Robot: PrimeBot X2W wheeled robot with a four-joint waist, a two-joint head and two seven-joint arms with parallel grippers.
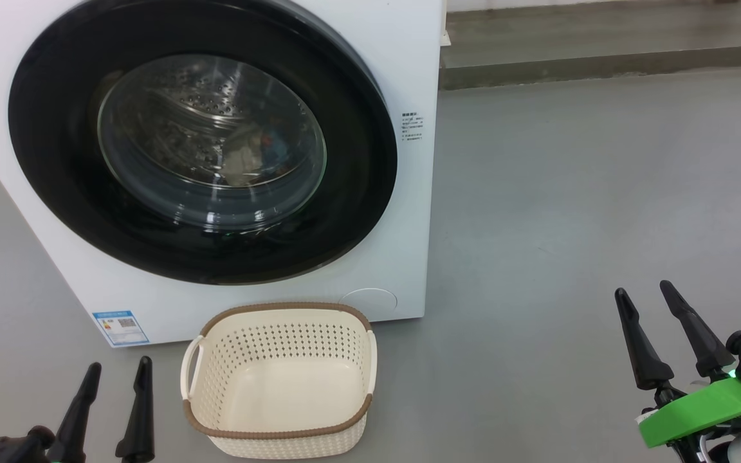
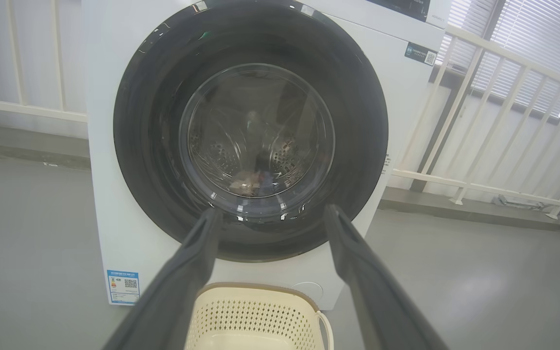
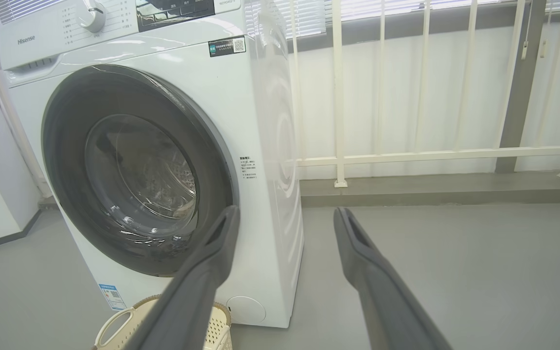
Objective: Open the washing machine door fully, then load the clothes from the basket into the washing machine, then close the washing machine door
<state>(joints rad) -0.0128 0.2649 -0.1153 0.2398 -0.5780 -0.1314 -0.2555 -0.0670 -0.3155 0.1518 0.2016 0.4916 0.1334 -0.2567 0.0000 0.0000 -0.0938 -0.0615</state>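
Washing machine door (image 1: 203, 138) shut flush against the front of the washing machine (image 1: 402, 244), black rim all round, glass bowl at centre. It sits ahead of and above the left gripper (image 1: 119, 364), a little to that gripper's right; along the left wrist view it lies dead ahead, framed between the two fingers (image 2: 202, 243). Clothes (image 1: 251, 154) visible through the glass, a small cream and blue heap low in the steel drum, behind the shut door, well beyond the left gripper's tips. Print on the cloth too blurred to make out. Basket (image 1: 283, 306) on the grey floor (image 1: 570, 193), just in front of the machine's lower edge, near the left gripper's right side and apart from it; bare cream bottom showing, both side handles upright. Left gripper: fingers spread wide, tips clear of the basket and the machine, floor showing between them. Right gripper (image 1: 644, 289): fingers likewise apart, over open floor. Basket and machine both well off to this gripper's left, the door ahead-left of it and seen at a slant in the right wrist view. Blue label sticker (image 1: 119, 328) at the machine's lower corner, just ahead of the left gripper's tips. Green bracket (image 1: 705, 405) behind the right gripper's fingers. White railing (image 3: 338, 97) with window blinds behind it, ahead of the right gripper, beyond the machine's side panel. Control dial (image 3: 90, 17) at the machine's top, high ahead-left of the right gripper.
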